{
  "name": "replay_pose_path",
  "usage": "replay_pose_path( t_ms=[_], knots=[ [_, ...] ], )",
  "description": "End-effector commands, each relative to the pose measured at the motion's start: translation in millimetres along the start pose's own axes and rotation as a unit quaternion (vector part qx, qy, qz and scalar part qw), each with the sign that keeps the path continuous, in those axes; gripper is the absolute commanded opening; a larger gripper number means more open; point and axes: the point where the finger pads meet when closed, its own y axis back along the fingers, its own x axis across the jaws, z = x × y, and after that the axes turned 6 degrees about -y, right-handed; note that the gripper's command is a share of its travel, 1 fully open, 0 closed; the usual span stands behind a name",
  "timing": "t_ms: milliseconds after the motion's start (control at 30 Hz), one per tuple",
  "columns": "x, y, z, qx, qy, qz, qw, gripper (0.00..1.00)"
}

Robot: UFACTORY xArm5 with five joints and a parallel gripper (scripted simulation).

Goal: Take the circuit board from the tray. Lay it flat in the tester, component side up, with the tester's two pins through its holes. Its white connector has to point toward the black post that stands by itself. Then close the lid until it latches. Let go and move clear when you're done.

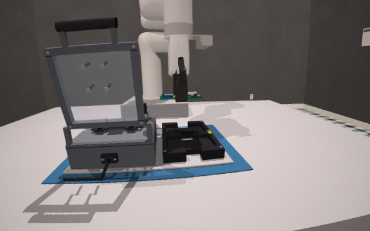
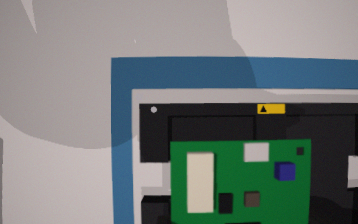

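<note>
The green circuit board [image 1: 166, 96] [image 2: 240, 182] hangs level in the air above the black tray [image 1: 175, 151] [image 2: 155, 130], component side up. In the wrist view its white connector [image 2: 200, 182] is on the left side of the board. My gripper [image 1: 181, 97] points down and is shut on the circuit board, whose green edges stick out on both sides of the black fingers. The fingers do not show in the wrist view. The grey tester [image 1: 111, 154] stands left of the tray, its lid [image 1: 137, 80] raised almost upright. I cannot make out its pins or the black post.
Tester and tray sit on a blue mat [image 1: 236, 164] [image 2: 122, 125]. A yellow label [image 1: 209, 131] [image 2: 271, 108] marks one tray edge. A black cable [image 1: 103, 171] leaves the tester's front. The arm's grey base block [image 1: 169, 110] stands behind the tray.
</note>
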Motion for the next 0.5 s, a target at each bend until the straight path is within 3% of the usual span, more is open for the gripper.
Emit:
replay_pose_path(
  t_ms=[0,467],
  knots=[
    [4.7,1.8,7.0,0.001,0.0,0.002,1.0,0.79],
    [18.7,4.1,36.7,0.001,0.0,0.002,1.0,0.79]
  ],
)
